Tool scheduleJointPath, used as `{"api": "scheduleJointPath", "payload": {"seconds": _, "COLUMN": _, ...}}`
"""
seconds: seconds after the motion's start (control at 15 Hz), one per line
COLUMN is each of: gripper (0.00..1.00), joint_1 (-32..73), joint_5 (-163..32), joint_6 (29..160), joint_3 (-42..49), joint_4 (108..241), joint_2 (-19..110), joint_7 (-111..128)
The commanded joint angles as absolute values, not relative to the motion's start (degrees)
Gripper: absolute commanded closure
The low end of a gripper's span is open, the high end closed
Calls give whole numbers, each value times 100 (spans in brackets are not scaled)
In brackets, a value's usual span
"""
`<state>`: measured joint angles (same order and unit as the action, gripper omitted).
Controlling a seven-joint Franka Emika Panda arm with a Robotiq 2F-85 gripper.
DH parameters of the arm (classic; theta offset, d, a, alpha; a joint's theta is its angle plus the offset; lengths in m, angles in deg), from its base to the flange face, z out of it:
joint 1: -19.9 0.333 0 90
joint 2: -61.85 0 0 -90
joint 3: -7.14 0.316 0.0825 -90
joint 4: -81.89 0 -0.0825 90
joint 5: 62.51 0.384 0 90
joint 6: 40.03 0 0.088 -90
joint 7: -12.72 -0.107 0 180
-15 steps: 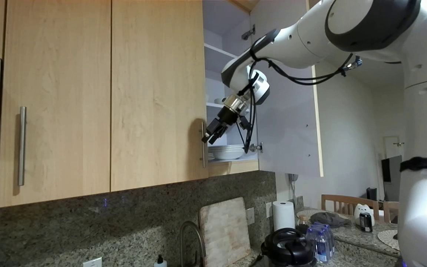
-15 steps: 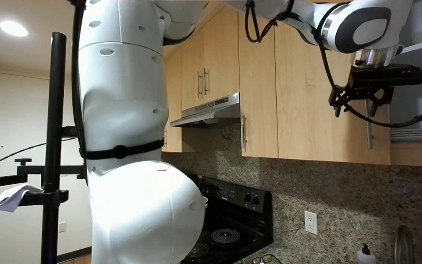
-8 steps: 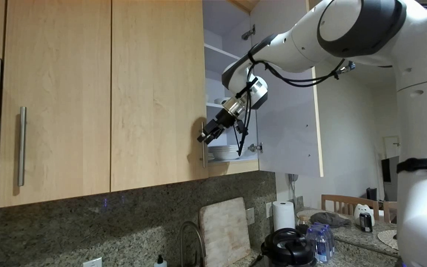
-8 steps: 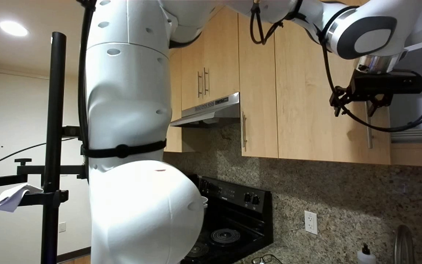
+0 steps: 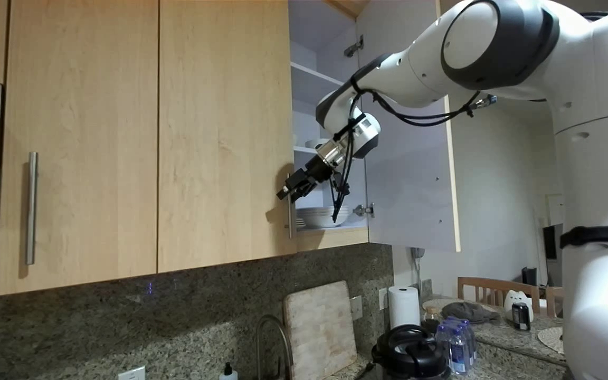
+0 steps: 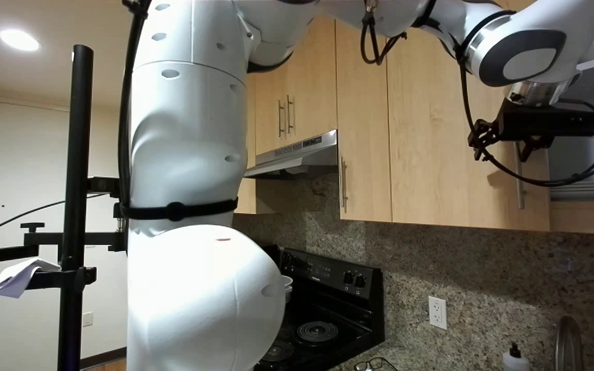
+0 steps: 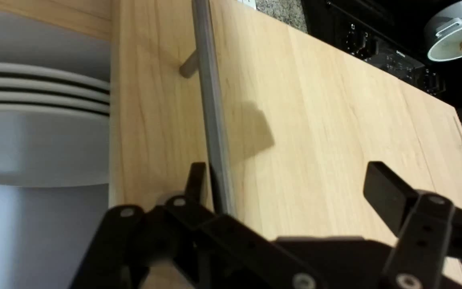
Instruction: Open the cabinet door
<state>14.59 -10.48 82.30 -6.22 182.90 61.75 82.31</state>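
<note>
Firstly, the robot arm [image 5: 425, 68] occupies the right side of the frame in an exterior view, slanting down to the centre. The cabinet door [image 5: 225, 132] stands left of centre there, in the closed position, its front level with the matching wood door [image 5: 79, 132] at the left of the frame. The white-grey panel [image 5: 407, 174], upper right of centre, is swung outward. A black stove [image 6: 328, 275] is noted at lower centre in an exterior view, with a steel range hood [image 6: 297, 154] above it. A wooden board [image 5: 319, 327] stands tilted at lower centre in an exterior view; a black cooker [image 5: 412, 353] sits to its right at the bottom of the frame. The gripper [image 7: 293, 186] appears along the bottom of the wrist view, fingers [image 7: 387, 196] set wide apart. The door's bar handle [image 7: 213, 104] runs down from the top edge into the space between them, just beside the finger at the left of the frame; contact cannot be confirmed. Stacked plates [image 7: 34, 120] show at the left edge.
</note>
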Motion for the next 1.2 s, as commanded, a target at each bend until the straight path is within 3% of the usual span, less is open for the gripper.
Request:
{"api": "scheduleJointPath", "payload": {"seconds": 0.0, "gripper": 0, "joint_1": 1309, "joint_5": -851, "joint_6": 8299, "joint_3": -437, "joint_4": 18000, "joint_2": 5906, "joint_7": 8461}}
{"api": "scheduleJointPath", "payload": {"seconds": 0.6, "gripper": 0, "joint_1": 1156, "joint_5": -849, "joint_6": 7787, "joint_3": -374, "joint_4": 18166, "joint_2": 5957, "joint_7": 8276}}
{"api": "scheduleJointPath", "payload": {"seconds": 1.13, "gripper": 0, "joint_1": 1216, "joint_5": -296, "joint_6": 8365, "joint_3": -288, "joint_4": 18793, "joint_2": 6312, "joint_7": 8069}}
